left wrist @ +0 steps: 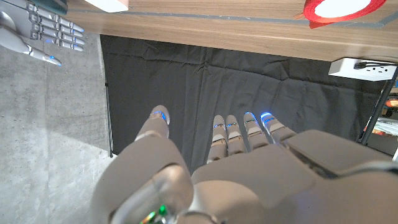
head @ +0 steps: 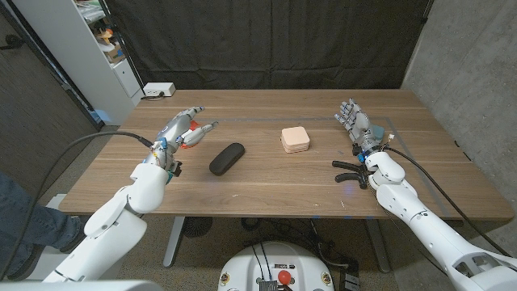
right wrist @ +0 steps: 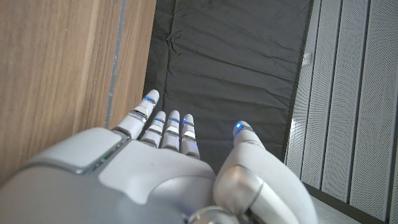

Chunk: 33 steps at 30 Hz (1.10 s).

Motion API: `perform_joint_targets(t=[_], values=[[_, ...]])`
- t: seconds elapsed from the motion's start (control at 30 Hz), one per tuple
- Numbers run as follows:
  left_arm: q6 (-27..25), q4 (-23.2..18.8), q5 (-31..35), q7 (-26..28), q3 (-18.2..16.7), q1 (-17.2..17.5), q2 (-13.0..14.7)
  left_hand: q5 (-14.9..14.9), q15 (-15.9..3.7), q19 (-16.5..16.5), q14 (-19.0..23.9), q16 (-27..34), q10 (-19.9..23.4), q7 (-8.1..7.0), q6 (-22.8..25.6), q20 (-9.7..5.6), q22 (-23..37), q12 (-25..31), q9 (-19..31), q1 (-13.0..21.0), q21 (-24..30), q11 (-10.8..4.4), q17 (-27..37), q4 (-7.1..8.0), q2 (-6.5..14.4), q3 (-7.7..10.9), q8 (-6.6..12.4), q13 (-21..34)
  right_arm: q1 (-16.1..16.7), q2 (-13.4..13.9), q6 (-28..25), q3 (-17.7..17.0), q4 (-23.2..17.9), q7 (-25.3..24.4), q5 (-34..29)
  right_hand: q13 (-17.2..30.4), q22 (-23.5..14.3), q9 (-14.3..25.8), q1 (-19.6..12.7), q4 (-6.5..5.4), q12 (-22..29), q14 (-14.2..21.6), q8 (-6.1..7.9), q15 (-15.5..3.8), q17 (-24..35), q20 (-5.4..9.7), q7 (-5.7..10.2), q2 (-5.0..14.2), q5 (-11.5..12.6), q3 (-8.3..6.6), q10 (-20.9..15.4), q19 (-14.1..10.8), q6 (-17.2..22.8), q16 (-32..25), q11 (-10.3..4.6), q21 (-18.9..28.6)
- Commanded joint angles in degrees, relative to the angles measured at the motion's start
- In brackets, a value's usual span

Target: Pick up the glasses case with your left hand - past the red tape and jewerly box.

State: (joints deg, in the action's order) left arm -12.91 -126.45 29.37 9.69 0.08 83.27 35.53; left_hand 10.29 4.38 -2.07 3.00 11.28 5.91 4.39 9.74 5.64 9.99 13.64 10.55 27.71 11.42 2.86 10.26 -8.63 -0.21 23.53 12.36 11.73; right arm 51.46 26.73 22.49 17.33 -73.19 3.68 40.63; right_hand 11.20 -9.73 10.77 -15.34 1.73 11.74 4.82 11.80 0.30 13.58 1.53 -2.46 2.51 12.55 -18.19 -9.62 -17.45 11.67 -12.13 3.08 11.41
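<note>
Standing on the wooden table, the black glasses case lies at about the centre-left, its long axis running from 7 o'clock to 1 o'clock. Nothing touches it.

Left hand: positioned at roughly 10 o'clock from the case, near it but apart. Fingers extended and spread, holding nothing. In the left wrist view the same hand shows its fingers straight and parted, with empty space between them and the thumb. The hand sits over or just beside the red tape; contact with the roll cannot be determined. The tape also appears in the left wrist view, lying on the table surface.

Jewelry box: pale pink, square with rounded corners, lid closed, at about 2 o'clock from the case and well apart from it.

Right hand: at the table's right side, at 3 o'clock from the jewelry box and apart from it. Fingers spread, nothing held. The right wrist view confirms this hand with fingers straight and the thumb set apart, beside the table's surface.

White power strip: at the far left edge of the table, at 11 o'clock from the left hand.
</note>
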Motion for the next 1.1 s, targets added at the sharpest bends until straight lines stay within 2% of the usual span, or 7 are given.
perform_joint_targets(t=[0.03,0.23,0.37,0.7,0.87,0.97,1.1], values=[[-0.92,0.24,1.28,-1.18,0.41,-0.73,1.07,0.51,0.06,0.16,0.37,0.3,0.61,-0.19,0.22,0.71,0.26,0.3,0.13,0.57,0.15,-0.06,0.11,-0.39,-0.07,-0.04,-0.12,0.14,0.17,-0.24,0.31,0.05,0.07,-0.23,-0.14,0.17,-0.09,0.17,0.28,0.04,0.05,0.4,-0.2,-0.03,0.02,-0.27,0.08,-0.31,0.13,0.35,-0.58,-0.38,0.67,-0.29,-0.07,-0.05],[-2.32,0.37,2.6,-0.93,1.13,-0.91,1.09,0.56,0.08,0.16,0.52,0.29,0.56,-0.2,0.25,0.9,0.27,0.25,0.14,0.71,0.13,-0.04,0.11,-0.42,-0.22,-0.09,-0.18,0.15,0.7,-0.32,0.25,-0.08,-0.72,-0.87,-0.04,0.17,-0.09,0.17,0.28,0.07,0.06,0.44,-0.21,-0.07,0.0,-0.26,0.08,-0.3,0.13,0.36,-0.65,-0.41,0.68,-0.28,-0.06,-0.07],[-3.72,0.28,4.03,-0.11,1.91,-1.02,0.86,0.63,0.72,1.59,1.45,0.47,0.95,-0.16,0.34,2.47,0.29,0.32,0.16,0.89,0.61,0.09,0.13,-0.42,-0.77,-0.35,-0.33,0.18,0.89,-0.24,0.42,-0.11,-1.03,-1.07,-0.19,0.17,-0.09,0.17,0.29,0.08,0.05,0.48,-0.22,-0.08,-0.01,-0.27,0.07,-0.28,0.14,0.36,-0.66,-0.42,0.68,-0.29,-0.03,-0.07],[-5.14,0.86,3.99,0.32,2.64,-1.52,0.7,0.61,1.3,2.52,2.2,0.58,1.35,0.13,0.83,2.8,0.33,0.4,0.18,0.74,0.84,0.48,0.17,-0.25,-1.34,-0.75,-0.33,0.21,1.1,-0.55,0.39,0.17,-1.07,-1.56,-0.38,0.17,-0.09,0.17,0.34,0.09,0.03,0.56,-0.23,-0.03,-0.03,-0.27,0.11,-0.27,0.13,0.41,-0.69,-0.43,0.72,-0.31,-0.05,-0.11],[-5.88,1.1,4.13,0.61,3.24,-1.97,0.79,0.51,2.18,3.24,2.56,0.54,1.72,0.19,1.0,4.32,0.37,0.45,0.19,-0.17,0.96,1.48,0.27,0.17,-2.35,-1.6,-0.49,0.27,0.87,-0.79,0.72,0.33,-0.8,-1.51,-0.56,0.17,-0.09,0.17,0.35,0.12,0.0,0.58,-0.26,-0.03,-0.05,-0.27,0.1,-0.28,0.13,0.43,-0.66,-0.44,0.69,-0.3,-0.11,-0.12],[-7.06,0.89,4.42,0.56,3.88,-2.42,0.67,0.62,4.93,4.76,4.42,0.93,2.88,0.75,1.71,5.53,0.44,0.78,0.21,-1.74,1.27,3.39,0.37,0.81,-3.66,-2.86,-0.54,0.35,0.85,-0.88,0.5,0.26,-0.95,-1.68,-0.34,0.17,-0.09,0.17,0.36,0.12,0.01,0.61,-0.24,-0.04,-0.05,-0.28,0.09,-0.27,0.14,0.44,-0.69,-0.44,0.73,-0.31,-0.05,-0.13],[-8.83,0.62,5.37,1.09,5.13,-3.08,0.37,0.73,5.31,6.13,5.74,1.15,4.09,1.64,2.77,6.3,0.51,1.13,0.23,-2.44,1.58,4.25,0.38,1.11,-4.13,-3.43,-0.36,0.39,0.61,-0.97,0.65,0.24,-0.49,-1.41,-0.26,0.16,-0.09,0.17,0.38,0.12,-0.02,0.62,-0.26,0.02,-0.06,-0.29,0.12,-0.24,0.14,0.45,-0.67,-0.45,0.71,-0.31,-0.07,-0.13]])
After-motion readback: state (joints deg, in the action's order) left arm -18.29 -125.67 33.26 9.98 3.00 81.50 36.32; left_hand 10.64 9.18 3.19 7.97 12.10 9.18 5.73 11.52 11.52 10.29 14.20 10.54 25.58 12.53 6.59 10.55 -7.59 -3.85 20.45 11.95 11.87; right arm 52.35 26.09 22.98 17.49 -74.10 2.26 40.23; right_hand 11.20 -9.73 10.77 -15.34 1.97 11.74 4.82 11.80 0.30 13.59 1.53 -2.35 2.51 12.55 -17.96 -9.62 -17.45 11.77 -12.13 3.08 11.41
